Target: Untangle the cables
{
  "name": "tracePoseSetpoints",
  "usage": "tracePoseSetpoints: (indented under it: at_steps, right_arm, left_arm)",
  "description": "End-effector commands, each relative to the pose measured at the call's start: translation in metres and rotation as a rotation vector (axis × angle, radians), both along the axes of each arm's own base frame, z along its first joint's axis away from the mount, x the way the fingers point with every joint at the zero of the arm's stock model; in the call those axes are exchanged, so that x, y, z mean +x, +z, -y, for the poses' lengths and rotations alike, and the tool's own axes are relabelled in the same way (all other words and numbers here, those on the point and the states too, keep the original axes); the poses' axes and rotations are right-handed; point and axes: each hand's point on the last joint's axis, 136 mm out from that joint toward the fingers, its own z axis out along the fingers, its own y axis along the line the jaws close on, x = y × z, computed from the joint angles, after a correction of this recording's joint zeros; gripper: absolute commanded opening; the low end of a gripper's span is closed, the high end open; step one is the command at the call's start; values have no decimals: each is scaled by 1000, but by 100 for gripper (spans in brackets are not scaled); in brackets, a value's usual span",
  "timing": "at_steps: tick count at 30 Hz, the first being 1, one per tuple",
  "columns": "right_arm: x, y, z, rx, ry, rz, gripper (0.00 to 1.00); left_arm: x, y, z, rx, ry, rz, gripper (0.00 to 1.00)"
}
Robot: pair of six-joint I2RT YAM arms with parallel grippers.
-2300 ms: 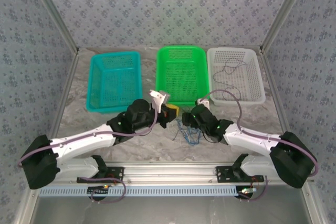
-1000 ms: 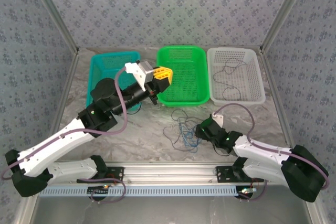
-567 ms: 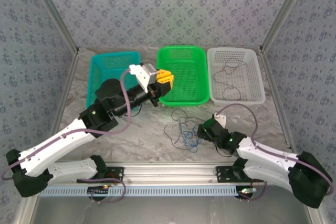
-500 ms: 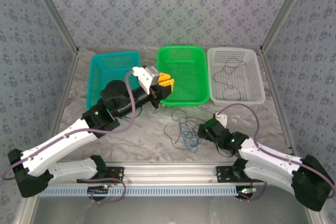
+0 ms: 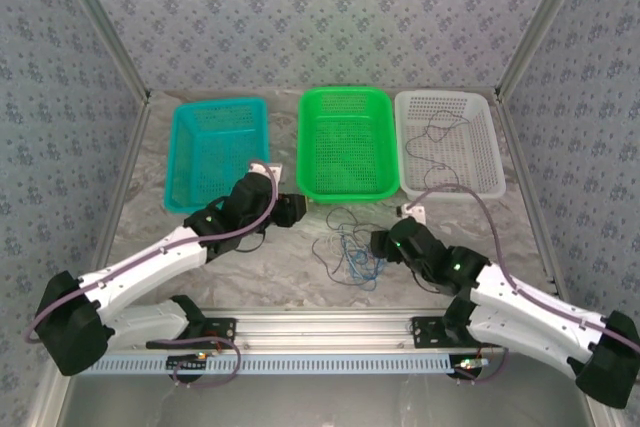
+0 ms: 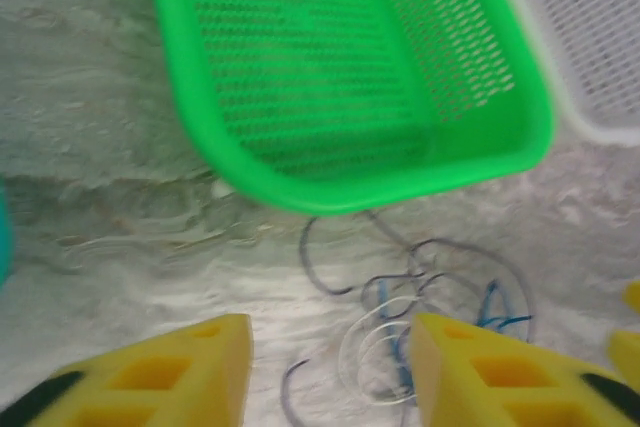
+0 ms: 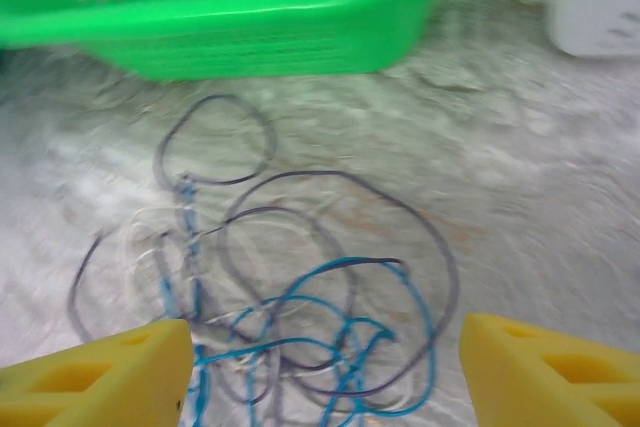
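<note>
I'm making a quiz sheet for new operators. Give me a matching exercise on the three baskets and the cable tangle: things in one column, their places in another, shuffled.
Things:
A. teal basket
B. green basket
C. white basket
D. tangle

Places:
1. middle of the basket row
2. on the table, outside the baskets
3. right end of the row
4. left end of the row

Pairs: A-4, B-1, C-3, D-2

The green perforated plastic basket [image 6: 350,195] looks glossy; the grey marbled tabletop [image 5: 290,277] looks smooth and matt; the thin cables [image 7: 290,297] look smooth-coated.
</note>
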Motion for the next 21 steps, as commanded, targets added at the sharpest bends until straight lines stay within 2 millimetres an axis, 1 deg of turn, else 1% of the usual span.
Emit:
tracePoseSetpoints:
  at_steps: [1,2,5,7,8,10,13,16,18,21]
  right_arm:
    - [-8,19,-34,-123,246,38,72]
    - [-11,21,-45,-144,300,31,72]
    - [-22,20,-87,-187,469,-4,71]
    - [-32,12,-113,-222,565,-40,71]
    - [-35,7,-121,-244,596,-59,71]
    - [-41,-9,-134,-295,647,-103,68]
    - [-44,-27,-150,-317,680,-158,63]
    - [-40,-43,-155,-361,683,-180,63]
    - [-38,-51,-160,-370,696,-198,62]
    - [-42,-64,-170,-377,734,-249,59]
  left_arm:
    - [12,14,-31,-79,157,-11,68]
    - [14,16,-38,-84,168,-16,72]
    - [17,22,-55,-69,200,-3,81]
    - [17,26,-66,-44,223,15,86]
    - [17,26,-71,-33,237,19,88]
    - [16,26,-84,-25,282,25,92]
    - [15,24,-105,-38,355,22,98]
    - [10,21,-127,-43,427,10,99]
    - [6,21,-137,-53,451,15,99]
    - [1,22,-146,-68,473,25,100]
